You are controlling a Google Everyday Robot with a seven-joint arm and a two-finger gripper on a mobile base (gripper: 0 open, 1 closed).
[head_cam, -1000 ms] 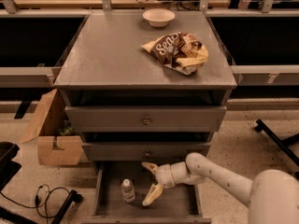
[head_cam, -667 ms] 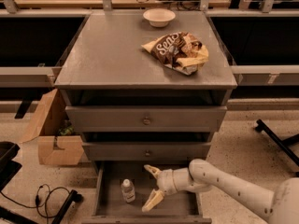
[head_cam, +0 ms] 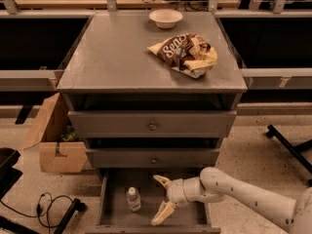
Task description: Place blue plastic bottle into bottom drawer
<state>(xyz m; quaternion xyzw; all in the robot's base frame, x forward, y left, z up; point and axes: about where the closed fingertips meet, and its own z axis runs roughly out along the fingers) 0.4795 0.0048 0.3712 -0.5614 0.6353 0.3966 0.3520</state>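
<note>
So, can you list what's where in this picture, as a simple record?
bottle: stands in the open bottom drawer, left part, not held
end effector: over the drawer, right of the bottle, fingers spread, holding nothing
cabinet top: chip bag and bowl
floor, left: cardboard box
task state: bottle appears placed

Bottle: blue plastic bottle (head_cam: 133, 199), small, clear, white screw cap, white label w/ dark print.
Bottle pose: upright, cap on top.
Bottle spot: on floor of bottom drawer (head_cam: 115, 217), left half, near the left wall.
Drawer: wide grey wood box, pulled out, flat floor, low side walls.
Claw: claw (head_cam: 156, 201) over drawer floor, just right of bottle, fingers spread wide, not touching bottle.
</note>
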